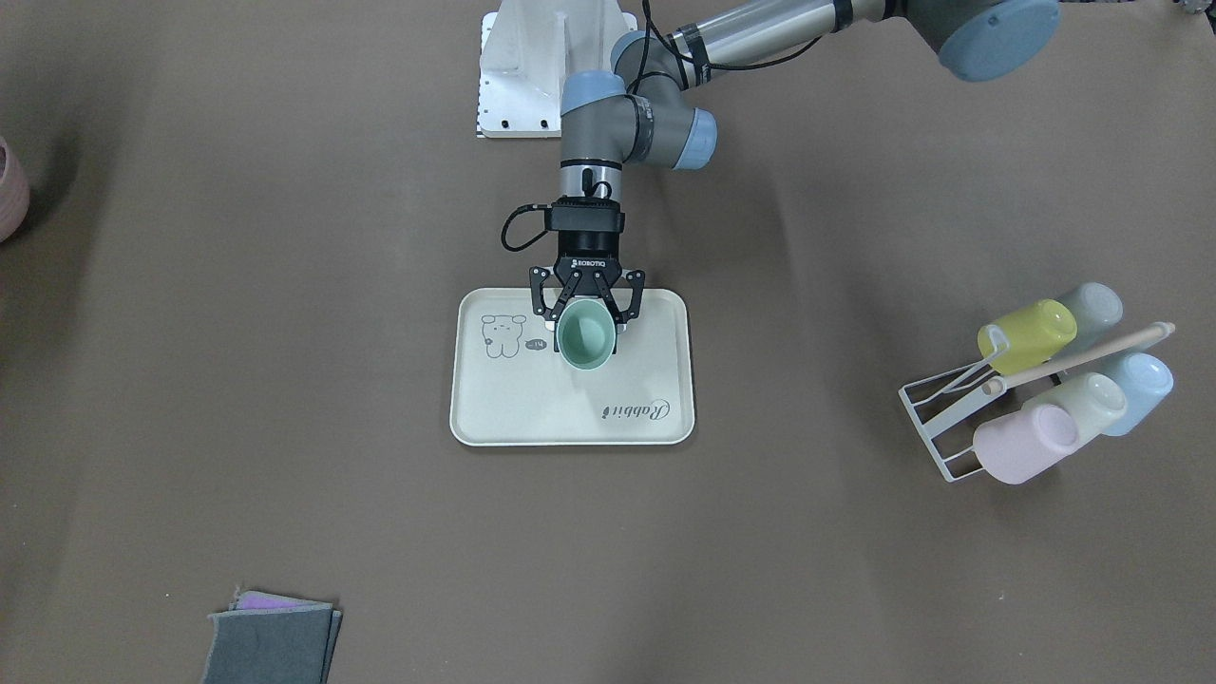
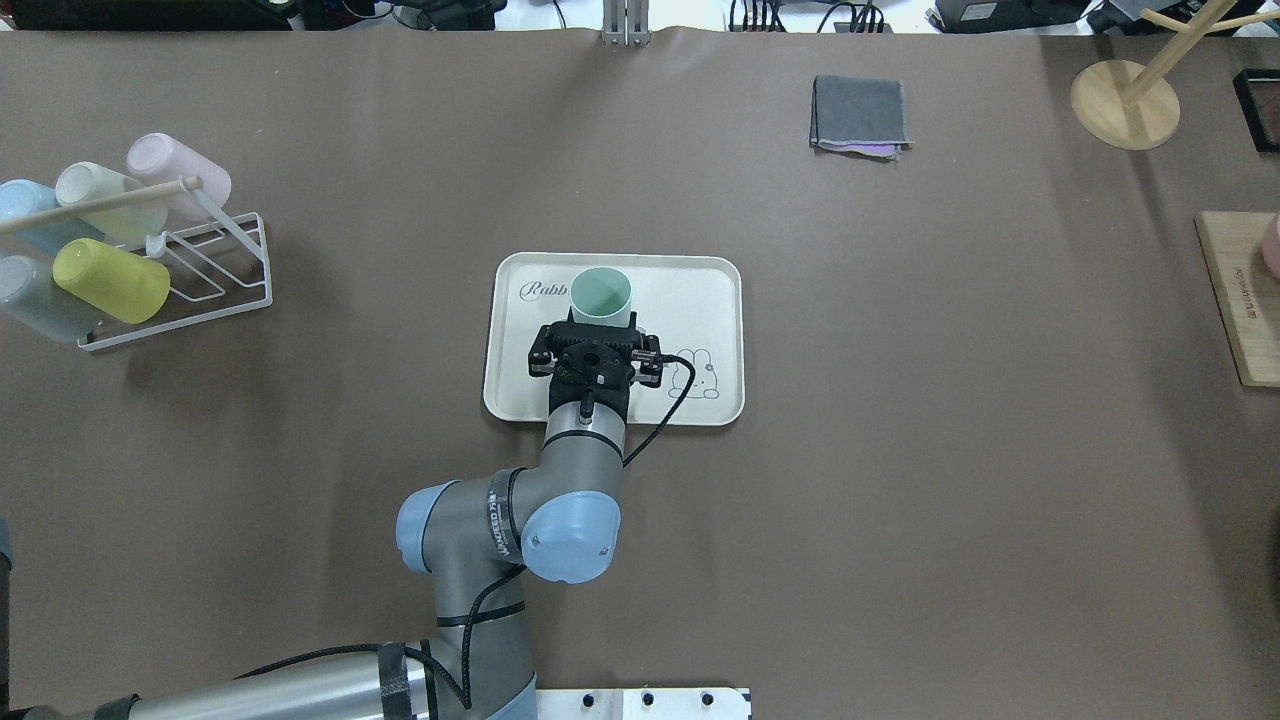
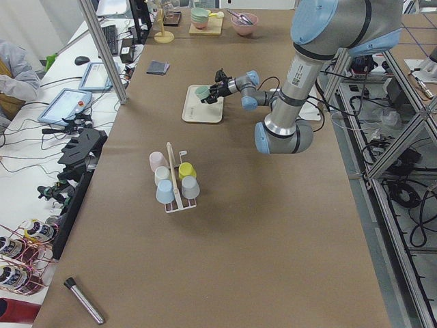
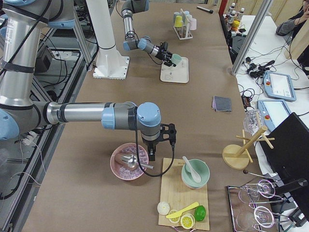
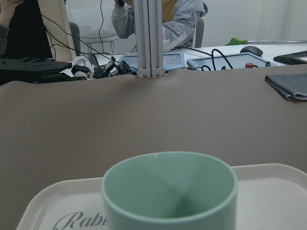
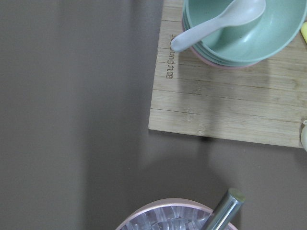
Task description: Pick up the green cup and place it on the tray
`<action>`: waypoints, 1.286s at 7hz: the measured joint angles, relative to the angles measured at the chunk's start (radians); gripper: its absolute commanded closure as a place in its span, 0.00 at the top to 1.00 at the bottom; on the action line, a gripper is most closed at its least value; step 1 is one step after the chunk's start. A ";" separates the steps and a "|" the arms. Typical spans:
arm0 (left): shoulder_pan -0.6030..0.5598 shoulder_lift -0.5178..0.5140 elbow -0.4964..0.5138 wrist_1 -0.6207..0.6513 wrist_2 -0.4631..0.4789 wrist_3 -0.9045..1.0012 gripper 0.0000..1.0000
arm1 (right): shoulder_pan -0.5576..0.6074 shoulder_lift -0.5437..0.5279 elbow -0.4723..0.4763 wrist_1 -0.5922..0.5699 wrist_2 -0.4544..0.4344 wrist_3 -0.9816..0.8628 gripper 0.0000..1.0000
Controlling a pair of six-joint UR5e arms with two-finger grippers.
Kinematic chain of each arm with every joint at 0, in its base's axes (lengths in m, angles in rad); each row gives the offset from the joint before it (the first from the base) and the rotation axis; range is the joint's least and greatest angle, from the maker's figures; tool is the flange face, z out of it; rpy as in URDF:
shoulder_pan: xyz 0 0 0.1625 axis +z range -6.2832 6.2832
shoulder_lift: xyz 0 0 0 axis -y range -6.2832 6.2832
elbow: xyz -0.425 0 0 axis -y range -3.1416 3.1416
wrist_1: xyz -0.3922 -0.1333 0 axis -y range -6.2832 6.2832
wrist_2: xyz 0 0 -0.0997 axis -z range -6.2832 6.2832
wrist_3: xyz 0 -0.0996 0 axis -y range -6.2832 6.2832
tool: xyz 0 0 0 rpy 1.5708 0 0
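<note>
The green cup [image 1: 584,334] is upright between the fingers of my left gripper [image 1: 585,328], which is shut on its sides. It sits low over the cream tray [image 1: 532,418], near the bear drawing; I cannot tell whether its base touches the tray. From overhead the cup [image 2: 601,295] lies just ahead of the gripper [image 2: 598,335], over the tray [image 2: 700,290]. The left wrist view shows the cup's rim [image 5: 168,191] close up. My right gripper [image 4: 161,140] hangs over a pink bowl [image 4: 129,162]; it is open.
A white wire rack [image 2: 180,300] with several pastel cups, one of them a lime cup [image 2: 98,280], stands on the robot's left. A folded grey cloth [image 2: 860,115] lies far off. A wooden board [image 6: 225,105] carries a green bowl with a spoon [image 6: 240,28].
</note>
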 measured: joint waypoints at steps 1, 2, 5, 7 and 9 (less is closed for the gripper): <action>-0.015 -0.011 0.017 0.003 -0.017 0.002 0.27 | 0.000 0.000 0.000 0.000 -0.002 -0.003 1.00; -0.028 -0.023 0.033 0.005 -0.034 0.005 0.28 | 0.000 0.000 0.000 0.001 -0.004 -0.007 1.00; -0.038 -0.063 0.083 0.006 -0.059 0.005 0.27 | 0.000 0.001 0.000 0.002 -0.007 -0.009 1.00; -0.034 -0.078 0.102 0.006 0.000 -0.001 0.27 | 0.000 0.001 -0.001 0.001 -0.006 -0.008 1.00; -0.019 -0.086 0.135 0.022 0.108 -0.063 0.27 | 0.000 0.001 -0.003 0.001 -0.006 -0.005 1.00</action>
